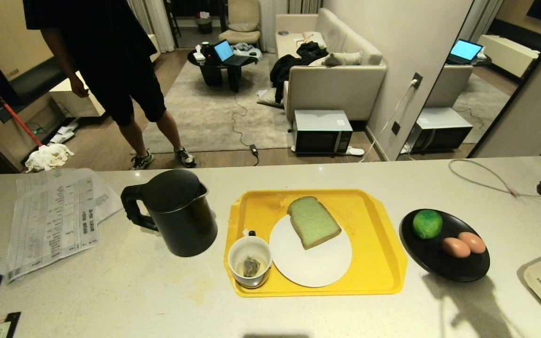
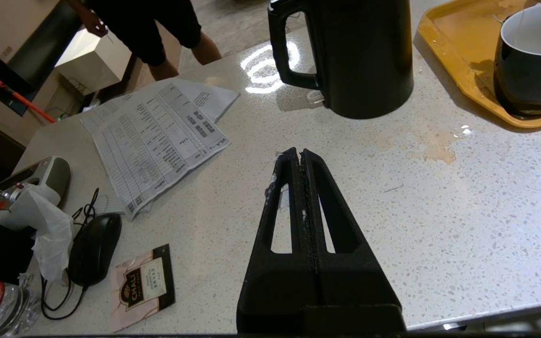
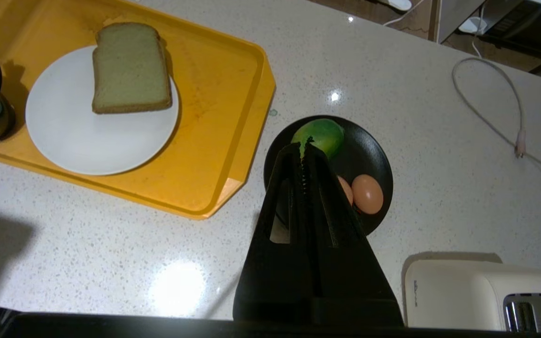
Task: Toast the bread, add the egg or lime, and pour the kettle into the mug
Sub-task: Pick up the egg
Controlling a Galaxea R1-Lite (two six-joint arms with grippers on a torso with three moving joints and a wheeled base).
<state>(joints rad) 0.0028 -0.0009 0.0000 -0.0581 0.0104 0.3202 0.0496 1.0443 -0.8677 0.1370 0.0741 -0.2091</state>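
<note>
Bread: you have one thick slice of bread (image 1: 313,221), pale green with a tan crust, flat on the white plate (image 1: 315,263), overlapping its upper edge, centre of the head view.
Tray: the yellow tray (image 1: 383,263) carries the plate and the mug (image 1: 250,261); stains show on its upper floor.
Mug: white inside, lower left corner of the tray, close to the plate rim; a tea bag lies at the bottom.
Kettle: the matte black kettle (image 1: 176,213) stands upright just left of the tray, lid on, loop handle facing left.
Lime: the bright green lime (image 1: 427,223) sits at the upper left of the black dish (image 1: 458,270), right of the tray.
Eggs: two eggs (image 1: 464,244) lie touching each other on the same dish, just right of the lime.
Left gripper: the left gripper (image 2: 297,157) is fully closed and empty, over bare counter below the kettle in its wrist view.
Right gripper: the right gripper (image 3: 304,148) is closed and empty, tips high above the counter, well right of the dish, touching nothing.
Surroundings: printed sheets (image 1: 54,220) lie left of the kettle; a toaster (image 3: 486,295) stands at the lower right of the right wrist view; a person (image 1: 106,70) stands beyond the counter, upper left.
</note>
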